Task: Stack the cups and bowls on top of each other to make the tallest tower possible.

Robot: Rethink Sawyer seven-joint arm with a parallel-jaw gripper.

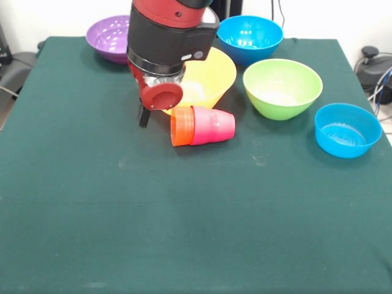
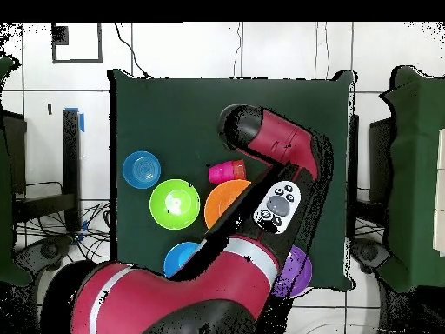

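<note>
Tabletop [image 1: 184,233] under dark green cloth, front half bare. Purple bowl [image 1: 110,38] upright at far left corner in the front view, partly hidden behind the arm [image 1: 171,37]. Blue bowl [image 1: 250,38] upright at far edge, right of centre. Large orange-yellow bowl [image 1: 211,76] just in front of these, between them, left side covered by the arm. Medium lime green bowl [image 1: 283,87] upright, just right of the orange-yellow bowl, apart from it. Second blue bowl [image 1: 347,129], smaller, upright near right edge, nearer the front than the green one. Tower [image 1: 202,125] only a two-piece stack, lying on its side just in front of the orange-yellow bowl: orange cup [image 1: 182,125] and red-pink cup [image 1: 214,124] nested together, orange at the left end, red-pink base pointing right. Gripper [image 1: 144,116] well above the cloth, just left of the orange cup's end, only one dark finger showing below the red wrist disc; spread of the fingers cannot be told, nothing seen held. Same bowls visible from overhead, with pink cup [image 2: 222,171] beside the orange-yellow bowl [image 2: 228,204]; gripper there hidden under the arm [image 2: 269,143].
</note>
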